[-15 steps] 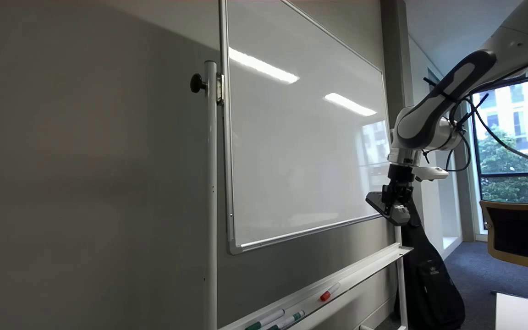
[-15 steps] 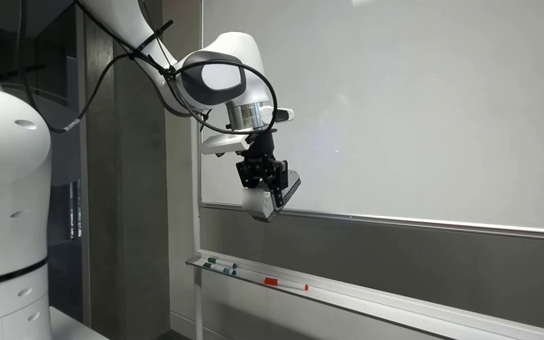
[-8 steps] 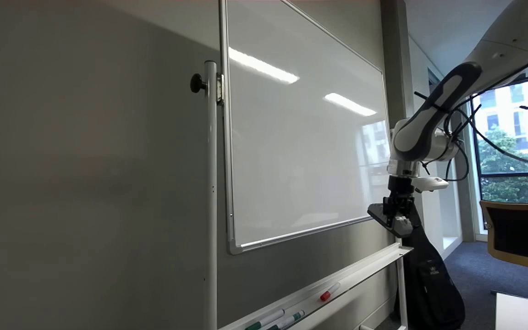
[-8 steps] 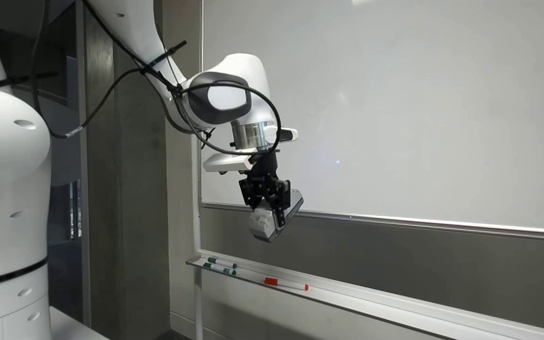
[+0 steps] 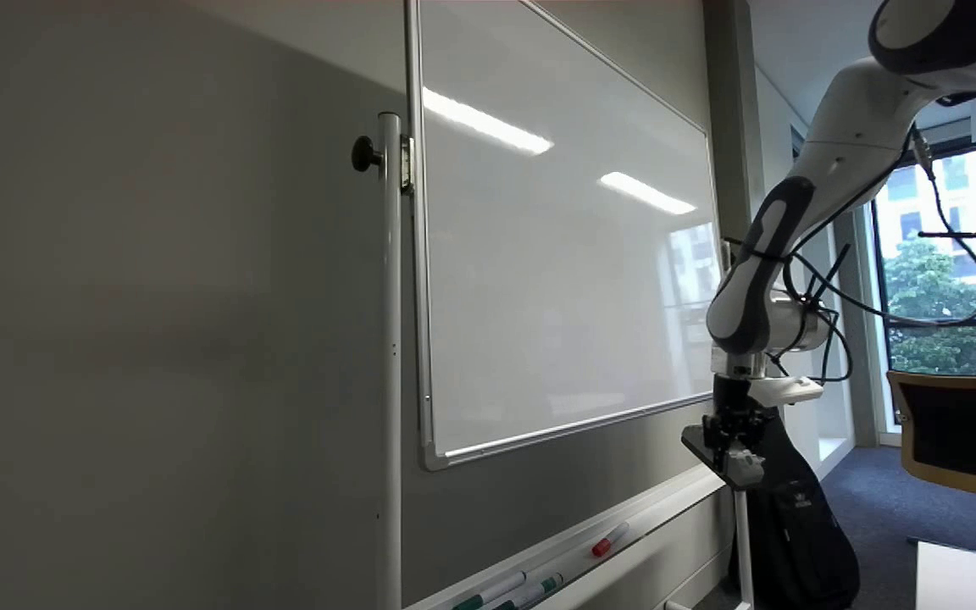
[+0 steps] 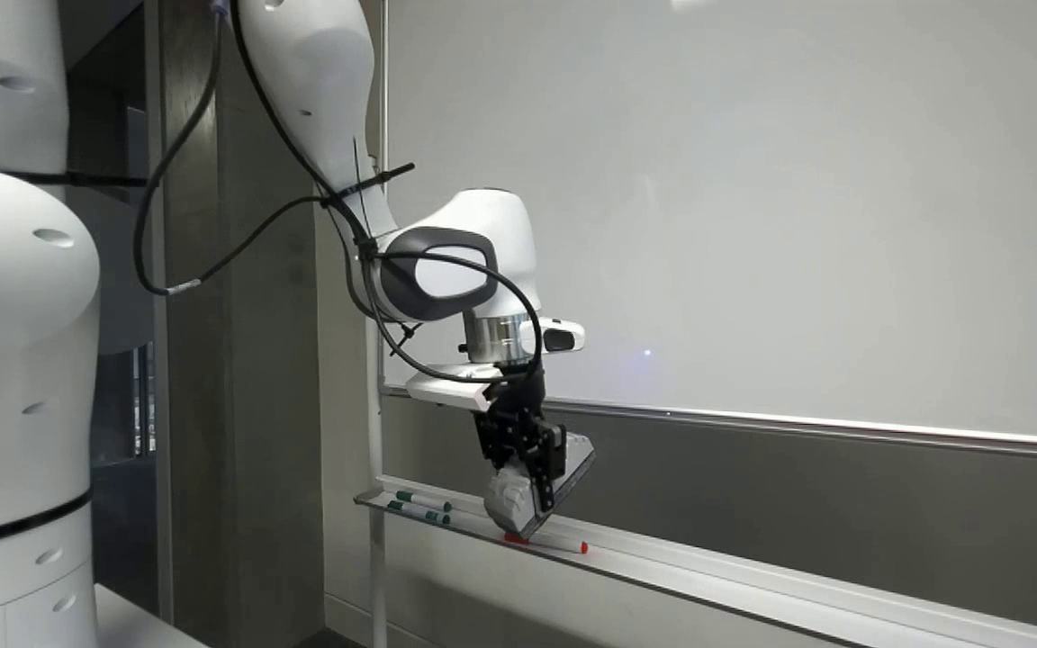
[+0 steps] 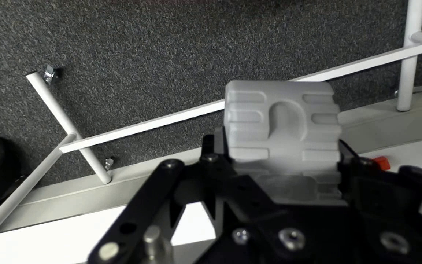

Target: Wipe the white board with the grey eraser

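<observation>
The grey eraser (image 7: 284, 128), a ribbed pale block, is gripped between both black fingers of my gripper (image 7: 282, 145) in the wrist view. In both exterior views the eraser (image 6: 511, 499) hangs tilted, one end lower than the other. It is below the bottom edge of the white board (image 6: 798, 207) and apart from it. Its low end overlaps the red marker in an exterior view; whether it touches marker or tray I cannot tell. Slanting away in an exterior view, the white board (image 5: 564, 254) shows ceiling-light reflections and no clear marks.
Below the board runs a white tray (image 6: 716, 585) carrying a red marker (image 6: 562, 544) and green-capped markers (image 6: 419, 512). A stand post (image 5: 390, 339) holds the board's near side. Behind the gripper are a black bag (image 5: 797, 525) and a chair (image 5: 958, 432).
My gripper has come down with the eraser, from the level of the board's lower frame to close above the tray. It has also shifted slightly along the board. The grip has not changed.
</observation>
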Controlling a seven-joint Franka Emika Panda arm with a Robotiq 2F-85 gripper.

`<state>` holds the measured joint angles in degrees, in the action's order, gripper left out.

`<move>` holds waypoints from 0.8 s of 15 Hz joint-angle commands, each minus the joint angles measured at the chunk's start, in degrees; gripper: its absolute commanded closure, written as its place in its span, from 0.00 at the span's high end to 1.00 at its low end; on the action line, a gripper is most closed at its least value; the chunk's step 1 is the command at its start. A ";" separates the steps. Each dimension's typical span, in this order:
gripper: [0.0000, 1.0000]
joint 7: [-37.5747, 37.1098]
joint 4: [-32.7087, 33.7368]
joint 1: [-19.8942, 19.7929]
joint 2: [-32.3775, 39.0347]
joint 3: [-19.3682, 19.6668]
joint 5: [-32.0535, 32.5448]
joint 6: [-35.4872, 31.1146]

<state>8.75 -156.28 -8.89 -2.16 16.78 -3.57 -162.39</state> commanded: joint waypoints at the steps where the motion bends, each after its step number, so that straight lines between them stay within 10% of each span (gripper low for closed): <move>1: 0.38 4.39 4.88 1.57 8.75 -1.52 -7.86 -5.91; 12: 0.38 9.89 18.78 -3.24 25.65 -8.25 -10.97 -8.33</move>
<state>15.45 -141.61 -9.74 18.78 9.72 -14.28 -169.07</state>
